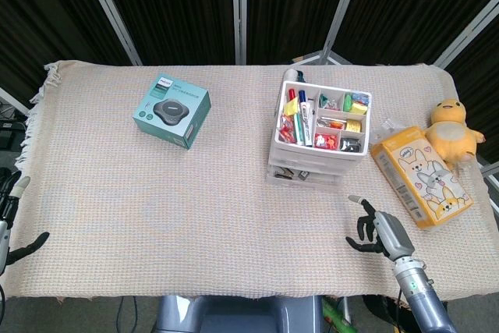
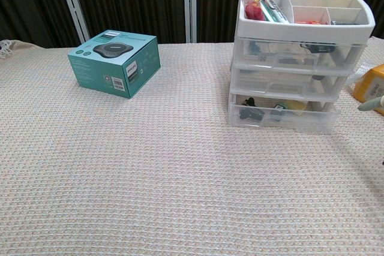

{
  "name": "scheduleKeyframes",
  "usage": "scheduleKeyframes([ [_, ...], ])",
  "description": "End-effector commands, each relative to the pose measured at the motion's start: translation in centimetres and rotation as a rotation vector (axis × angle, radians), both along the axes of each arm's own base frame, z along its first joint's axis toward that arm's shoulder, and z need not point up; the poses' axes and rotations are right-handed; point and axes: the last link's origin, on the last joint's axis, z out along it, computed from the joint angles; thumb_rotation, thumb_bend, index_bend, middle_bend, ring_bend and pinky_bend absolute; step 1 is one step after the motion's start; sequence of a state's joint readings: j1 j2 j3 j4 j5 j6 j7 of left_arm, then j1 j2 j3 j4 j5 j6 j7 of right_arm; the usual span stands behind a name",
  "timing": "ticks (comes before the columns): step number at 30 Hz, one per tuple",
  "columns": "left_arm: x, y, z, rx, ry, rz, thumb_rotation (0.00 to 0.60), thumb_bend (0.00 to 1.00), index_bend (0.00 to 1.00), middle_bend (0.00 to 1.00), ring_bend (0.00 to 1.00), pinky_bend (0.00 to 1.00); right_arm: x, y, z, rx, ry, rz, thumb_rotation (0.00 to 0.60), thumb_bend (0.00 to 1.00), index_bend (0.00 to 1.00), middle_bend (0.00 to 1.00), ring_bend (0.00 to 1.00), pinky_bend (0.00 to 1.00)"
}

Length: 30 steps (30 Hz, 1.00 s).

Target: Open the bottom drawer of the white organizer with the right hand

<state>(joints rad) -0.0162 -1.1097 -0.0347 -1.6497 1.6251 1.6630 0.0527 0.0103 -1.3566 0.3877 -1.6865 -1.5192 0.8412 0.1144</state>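
Observation:
The white organizer (image 1: pixel 318 134) (image 2: pixel 297 52) stands right of the table's middle, with a top tray full of pens and small items above three clear drawers. Its bottom drawer (image 2: pixel 282 114) (image 1: pixel 302 175) is partly open, with dark and yellow bits inside. My right hand (image 1: pixel 373 230) hovers near the front edge, to the right of the organizer and nearer to me, touching nothing. One finger is stretched out and the others are partly curled. In the chest view only a pale fingertip (image 2: pixel 373 104) shows at the right edge. My left hand (image 1: pixel 11 216) sits at the far left edge, empty.
A teal box (image 1: pixel 171 111) (image 2: pixel 114 61) lies at the back left. An orange carton (image 1: pixel 421 176) and a yellow plush duck (image 1: pixel 452 128) sit right of the organizer. A woven cloth (image 1: pixel 156 216) covers the table.

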Motion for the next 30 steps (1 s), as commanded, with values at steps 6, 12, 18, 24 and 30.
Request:
scheduleKeyframes([
  [6, -0.1, 0.1, 0.1, 0.004, -0.002, 0.002, 0.6, 0.16, 0.0, 0.0, 0.0, 0.0, 1.2, -1.0, -2.4, -0.032, 0.195, 0.133, 0.6, 0.19, 0.13, 0.83, 0.84, 0.62],
  [12, -0.1, 0.1, 0.2, 0.003, -0.005, 0.0, 0.6, 0.16, 0.0, 0.0, 0.0, 0.0, 2.4, -2.2, -3.1, -0.039, 0.2, 0.149, 0.6, 0.2, 0.13, 0.83, 0.84, 0.62],
  [18, -0.2, 0.1, 0.3, 0.004, -0.008, 0.0, 0.6, 0.16, 0.0, 0.0, 0.0, 0.0, 3.2, -3.2, -4.2, -0.015, 0.185, 0.131, 0.6, 0.2, 0.13, 0.83, 0.84, 0.62],
  [24, -0.2, 0.1, 0.4, 0.007, -0.012, 0.003, 0.6, 0.16, 0.0, 0.0, 0.0, 0.0, 3.4, -4.1, -5.1, -0.007, 0.188, 0.109, 0.6, 0.2, 0.13, 0.83, 0.84, 0.62],
  [30, -0.3, 0.2, 0.3, 0.003, -0.012, 0.003, 0.6, 0.16, 0.0, 0.0, 0.0, 0.0, 3.3, -4.8, -5.7, -0.012, 0.164, 0.081, 0.6, 0.2, 0.13, 0.83, 0.84, 0.62],
])
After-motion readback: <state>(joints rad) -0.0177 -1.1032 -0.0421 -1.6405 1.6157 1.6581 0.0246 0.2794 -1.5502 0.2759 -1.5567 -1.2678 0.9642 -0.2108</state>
